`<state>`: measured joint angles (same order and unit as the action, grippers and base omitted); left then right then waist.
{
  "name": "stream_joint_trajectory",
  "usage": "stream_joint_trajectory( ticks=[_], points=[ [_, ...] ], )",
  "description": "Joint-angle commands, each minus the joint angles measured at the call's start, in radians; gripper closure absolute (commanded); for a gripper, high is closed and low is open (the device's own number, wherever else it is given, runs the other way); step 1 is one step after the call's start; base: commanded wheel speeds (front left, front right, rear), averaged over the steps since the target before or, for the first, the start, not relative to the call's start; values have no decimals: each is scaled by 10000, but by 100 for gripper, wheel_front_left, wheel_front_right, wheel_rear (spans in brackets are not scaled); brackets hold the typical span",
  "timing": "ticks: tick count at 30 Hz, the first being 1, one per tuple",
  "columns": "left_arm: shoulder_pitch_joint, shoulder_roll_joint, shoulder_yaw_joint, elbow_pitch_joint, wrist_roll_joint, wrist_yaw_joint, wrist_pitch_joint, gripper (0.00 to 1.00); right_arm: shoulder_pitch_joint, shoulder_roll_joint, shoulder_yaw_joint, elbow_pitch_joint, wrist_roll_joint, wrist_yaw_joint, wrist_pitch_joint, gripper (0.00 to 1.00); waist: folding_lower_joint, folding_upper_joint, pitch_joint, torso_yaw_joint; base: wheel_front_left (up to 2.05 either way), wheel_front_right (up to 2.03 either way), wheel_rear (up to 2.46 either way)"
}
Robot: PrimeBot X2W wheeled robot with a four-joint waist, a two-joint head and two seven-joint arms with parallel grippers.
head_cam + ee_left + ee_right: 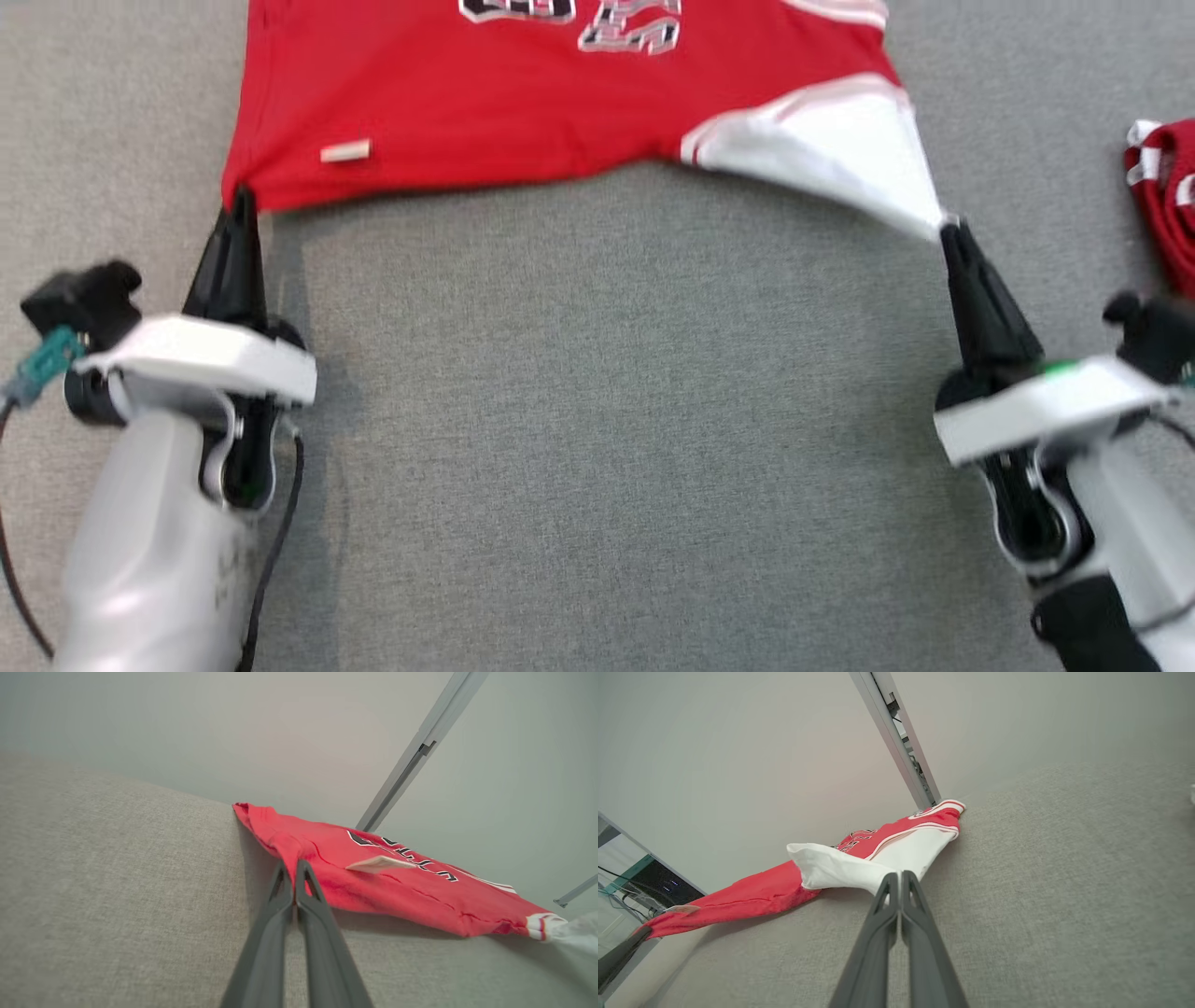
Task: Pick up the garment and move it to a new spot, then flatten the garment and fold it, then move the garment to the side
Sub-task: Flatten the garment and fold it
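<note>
The garment is a red jersey with a white sleeve and black lettering, spread over the far part of the grey table. Its near hem is stretched between my two grippers and sags slightly in the middle. My left gripper is shut on the garment's near left corner; the left wrist view shows the gripper pinching the red fabric. My right gripper is shut on the white near right corner; its wrist view shows the gripper biting the white sleeve.
Another red and white garment lies bunched at the right edge of the grey table. A metal post rises behind the jersey against a pale wall.
</note>
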<state>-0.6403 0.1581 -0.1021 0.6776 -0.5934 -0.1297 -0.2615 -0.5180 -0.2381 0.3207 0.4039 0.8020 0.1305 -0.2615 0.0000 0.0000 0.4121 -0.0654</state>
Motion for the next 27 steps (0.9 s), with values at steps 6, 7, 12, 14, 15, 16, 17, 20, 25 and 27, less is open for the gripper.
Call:
stream_joint_trajectory(
  ticks=[6,7,12,14,15,16,17,20,25,27],
  points=[
    [2402,381,375,-1733,477,-13,-40,100,3033,-117,-1035,-2021,-538,5,-41,100,0,0,-958,-88,0,0,0],
    [2802,466,454,-1951,521,-13,-40,100,3474,-122,-1171,-2298,-646,4,-43,100,0,0,-1055,-91,0,0,0],
    [4731,477,774,-3490,712,498,-15,100,5481,-12,-1654,-3302,-1057,2,18,100,0,0,-1561,-64,0,0,0],
    [5503,508,858,-4232,738,814,190,100,6183,114,-1859,-3720,-1235,4,216,100,0,0,-1766,-54,0,0,0],
    [5917,449,838,-4659,765,1005,371,100,6529,194,-1980,-3915,-1361,4,372,100,0,0,-1873,-50,0,0,0],
    [6319,407,847,-5086,758,1183,562,100,6845,291,-2103,-4133,-1474,4,526,100,0,0,-1975,-41,0,0,0],
    [6719,396,889,-5522,740,1366,731,100,7152,397,-2248,-4319,-1571,4,714,100,0,0,-2081,-46,0,0,0],
    [7831,334,905,-6799,670,1837,1350,100,7980,711,-2626,-5009,-1900,4,1286,100,0,0,-2385,-46,0,0,0],
    [9340,292,947,-8469,690,2557,2269,100,8994,1135,-3237,-6119,-2430,4,2216,100,0,0,-2725,-25,0,0,0],
    [9694,278,931,-9009,696,2747,2522,100,9256,1256,-3441,-6546,-2599,4,2543,100,0,0,-2785,-20,0,0,0]
  ],
)
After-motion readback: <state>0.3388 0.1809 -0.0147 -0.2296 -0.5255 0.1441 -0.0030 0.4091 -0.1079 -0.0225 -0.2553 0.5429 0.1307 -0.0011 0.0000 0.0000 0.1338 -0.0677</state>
